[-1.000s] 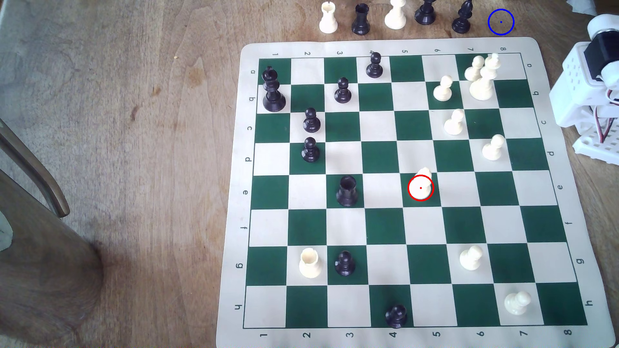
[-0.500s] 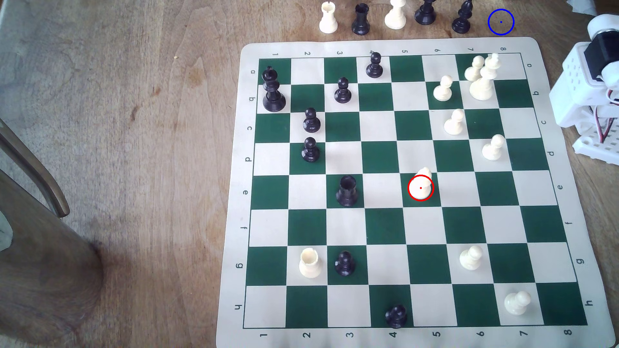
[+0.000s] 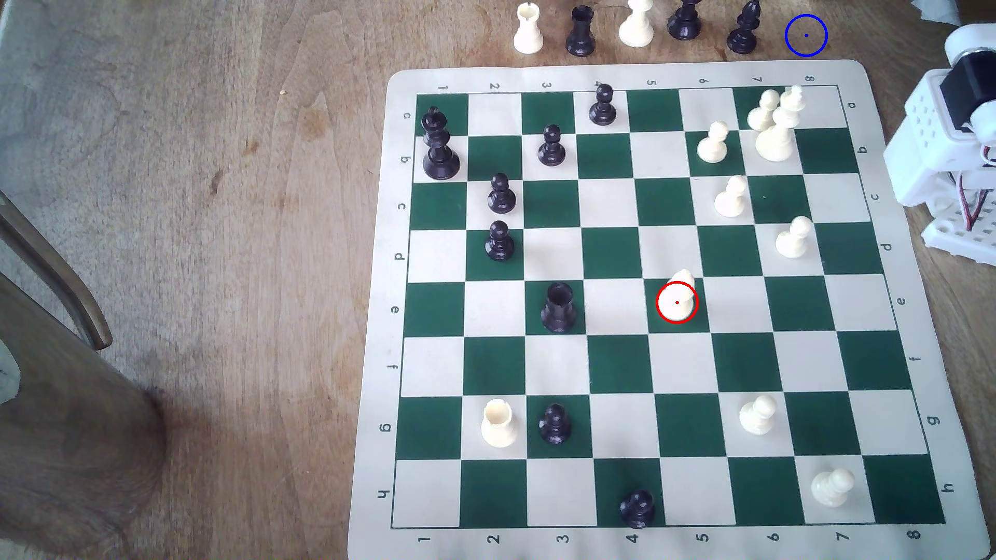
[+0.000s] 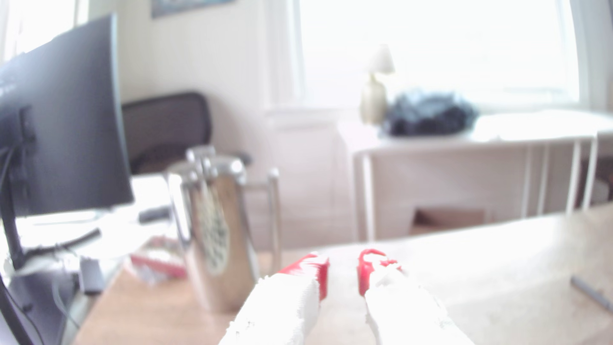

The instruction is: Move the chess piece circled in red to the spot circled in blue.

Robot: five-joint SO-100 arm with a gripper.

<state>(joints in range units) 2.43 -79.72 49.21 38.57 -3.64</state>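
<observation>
The chess piece, a small cream pawn ringed in red, stands upright on a green square near the middle of the chessboard. The spot is bare wood inside a blue circle, beyond the board's far right corner in the exterior view. The white arm sits at the exterior view's right edge, far from the pawn. In the wrist view my gripper is raised and looks out over the table. Its red-tipped fingers stand apart with nothing between them.
Several captured pieces line the wood left of the spot. Cream pawns and a king crowd the board's far right; black pieces hold its left side. A metal jug stands at the left. The shiny metal jug and a monitor are blurred in the wrist view.
The arm's upper part at the exterior view's right edge has shifted very slightly. No chess piece has moved.
</observation>
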